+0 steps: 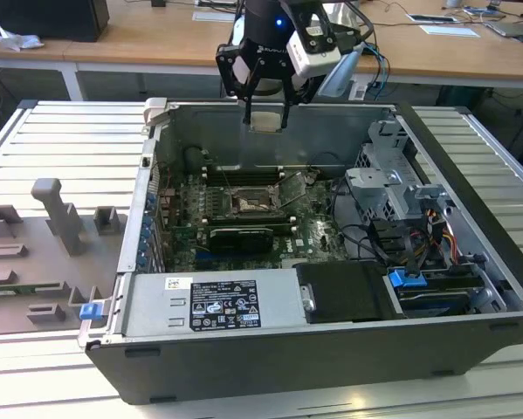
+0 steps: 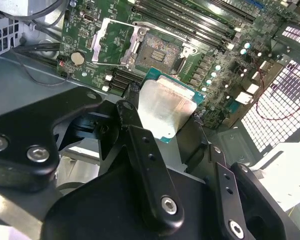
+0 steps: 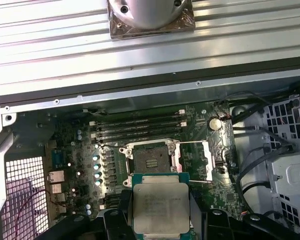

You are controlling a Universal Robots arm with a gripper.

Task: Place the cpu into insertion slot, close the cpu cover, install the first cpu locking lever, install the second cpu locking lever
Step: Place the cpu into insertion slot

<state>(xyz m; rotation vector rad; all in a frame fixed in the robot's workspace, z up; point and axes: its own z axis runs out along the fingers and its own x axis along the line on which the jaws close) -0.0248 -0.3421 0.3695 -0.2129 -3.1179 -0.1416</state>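
- Holding the small flat square cpu [image 3: 160, 206] with its pale silvery-grey metal top, my gripper [image 1: 265, 115] has its black fingers [image 2: 139, 147] clamped on two opposite edges.
- I hang over the green motherboard [image 1: 318, 231] inside the open dark-grey computer case [image 1: 270, 371], well apart from the board.
- The small square insertion slot [image 3: 151, 161], dark-centred and silver-rimmed, lies bare, with the thin silvery cpu cover [image 3: 195, 160] swung open beside it.
- I judge that placing the cpu is the step in hand. It calls for squaring the chip over the socket and keeping it level.
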